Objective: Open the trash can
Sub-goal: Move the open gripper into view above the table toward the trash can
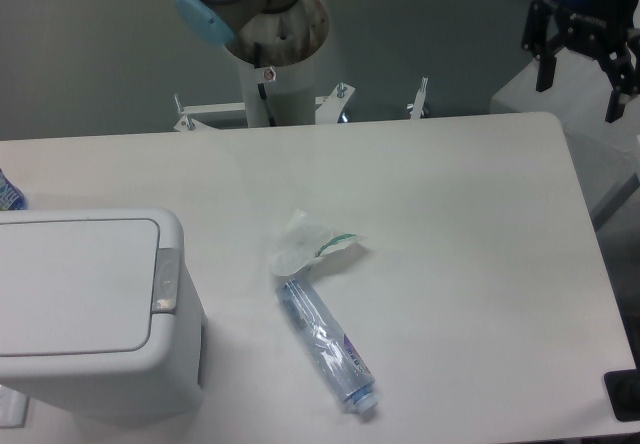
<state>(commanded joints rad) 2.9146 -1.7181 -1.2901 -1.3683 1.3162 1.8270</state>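
Observation:
The trash can [90,309] is a large boxy white bin at the table's front left. Its flat lid [75,284] lies shut and level. A small grey push tab [166,281] sits at the lid's right edge. My gripper [580,69] is black, at the top right, above and beyond the table's far right corner. Its fingers [545,64] hang down and stand apart, with nothing between them. It is far from the trash can.
A crushed clear plastic bottle [325,342] lies on the white table [460,224] in the middle front, with a crumpled wrapper [310,244] just behind it. The arm's base column [270,54] stands at the table's back edge. A blue-printed item [8,192] pokes in at the left edge.

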